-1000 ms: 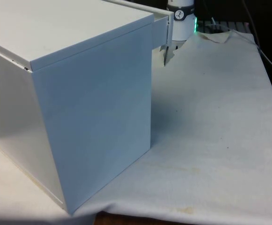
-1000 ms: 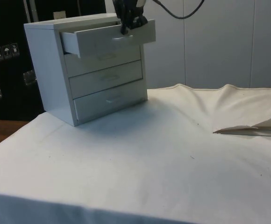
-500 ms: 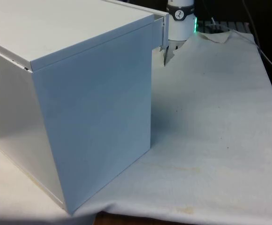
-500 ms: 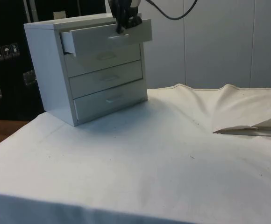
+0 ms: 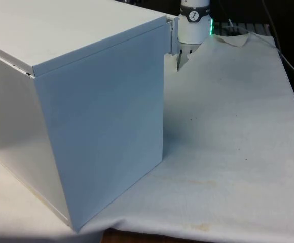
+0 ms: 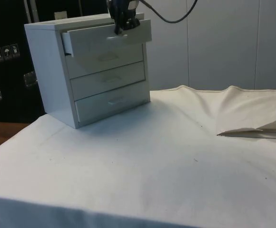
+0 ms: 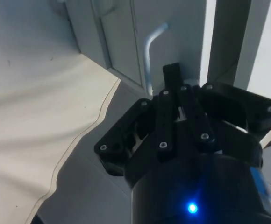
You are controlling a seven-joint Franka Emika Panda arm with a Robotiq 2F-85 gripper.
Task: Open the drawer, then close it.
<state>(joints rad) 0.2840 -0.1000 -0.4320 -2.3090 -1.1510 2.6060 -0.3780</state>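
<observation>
Your tool (image 6: pixel 120 29) sits at the front of the top drawer (image 6: pixel 104 42) of a white chest of drawers (image 6: pixel 88 71), which stands on the cloth-covered tabletop (image 6: pixel 142 161). In the side view the top drawer juts a little way out of the chest, while the three drawers below it lie flush with the chest's face. The tool meets the drawer front near its upper edge, about where the handle sits. In the wrist view its black fingers (image 7: pixel 173 81) are drawn close together, tips right beside the curved metal handle (image 7: pixel 150 44) on the drawer front; you cannot tell from these views whether they are pinching the handle or merely pressed together against the panel. From the front view the chest turns a blank side to the camera, with your base (image 5: pixel 179 63) showing just past its far top corner, on the front view's right of the chest. A raised fold of the white cloth (image 6: pixel 242 111) lies well apart from the chest in the side view.
</observation>
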